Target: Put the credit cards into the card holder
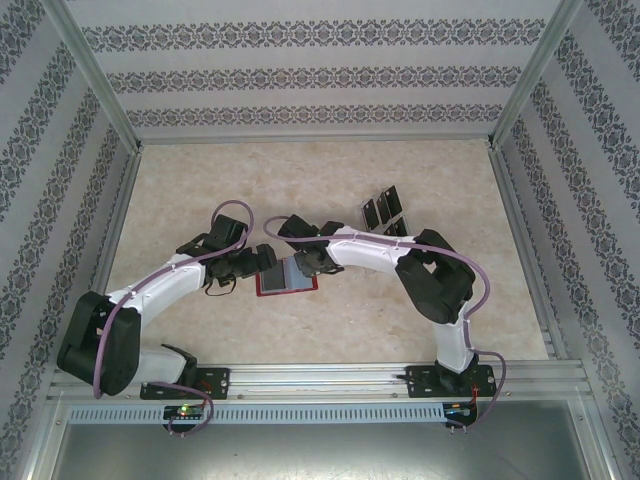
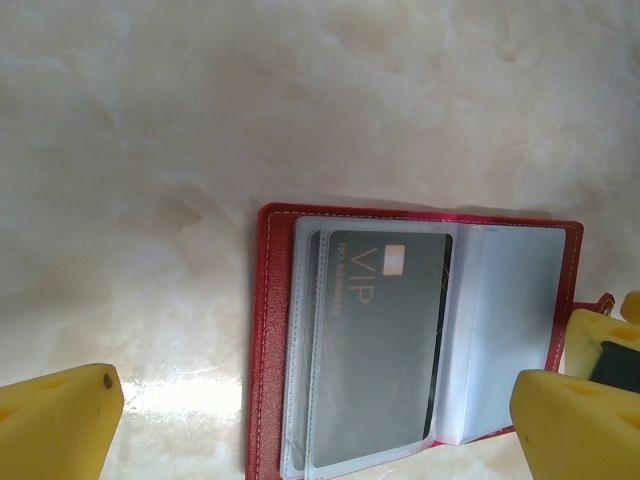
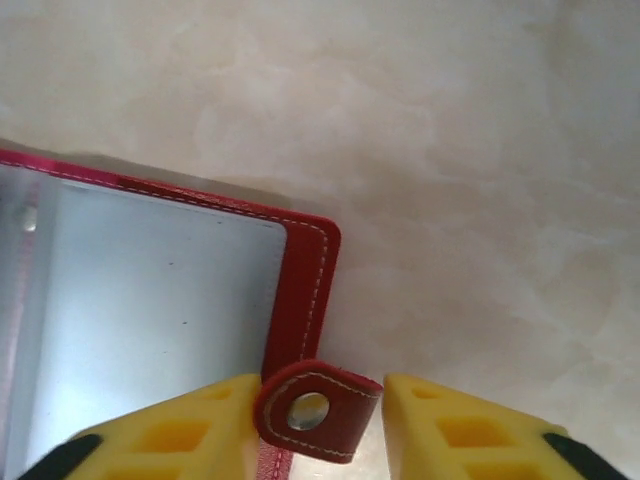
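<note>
Card holder [image 2: 266,340] light, floppy; hold by clasp tab [image 3: 318,412], which sits inside right pincer [image 3: 320,395], pinch unclear; left pincer [image 2: 315,400] spread wide.

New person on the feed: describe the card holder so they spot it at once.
On the beige marbled table, look at the middle of the near half. The card holder lies open and flat there, clear sleeves showing a dark VIP card. Its stitched red border sets it apart from the black credit cards grouped farther back on the right.
</note>
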`<state>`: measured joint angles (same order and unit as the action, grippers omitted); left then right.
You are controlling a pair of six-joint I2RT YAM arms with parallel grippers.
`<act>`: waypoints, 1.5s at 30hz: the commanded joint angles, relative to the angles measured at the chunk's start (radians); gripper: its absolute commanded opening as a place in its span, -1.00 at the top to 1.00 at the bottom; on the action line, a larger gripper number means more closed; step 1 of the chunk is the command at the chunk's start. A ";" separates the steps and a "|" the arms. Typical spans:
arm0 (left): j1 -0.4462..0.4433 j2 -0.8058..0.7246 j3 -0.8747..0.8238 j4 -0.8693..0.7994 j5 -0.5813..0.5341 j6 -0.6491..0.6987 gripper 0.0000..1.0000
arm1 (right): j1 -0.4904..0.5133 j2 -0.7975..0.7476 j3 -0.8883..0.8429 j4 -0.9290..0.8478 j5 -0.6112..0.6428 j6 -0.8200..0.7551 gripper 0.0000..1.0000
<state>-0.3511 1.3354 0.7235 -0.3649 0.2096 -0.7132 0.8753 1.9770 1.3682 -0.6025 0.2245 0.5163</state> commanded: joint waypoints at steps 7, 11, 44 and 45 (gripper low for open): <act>0.013 0.005 -0.006 0.032 0.017 -0.004 -1.00 | 0.011 -0.048 -0.026 -0.017 0.038 0.007 0.88; 0.013 0.017 0.002 0.031 0.026 0.006 -1.00 | 0.010 -0.059 -0.035 -0.004 0.022 0.012 1.00; -0.010 0.141 0.043 0.090 0.016 0.118 -1.00 | -0.108 -0.229 -0.350 0.370 -0.344 0.148 1.00; -0.013 0.144 0.046 0.092 0.017 0.117 -1.00 | -0.107 -0.230 -0.353 0.373 -0.346 0.148 1.00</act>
<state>-0.3542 1.4677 0.7410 -0.2989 0.2325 -0.6239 0.7742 1.7744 1.0336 -0.2596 -0.0937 0.6529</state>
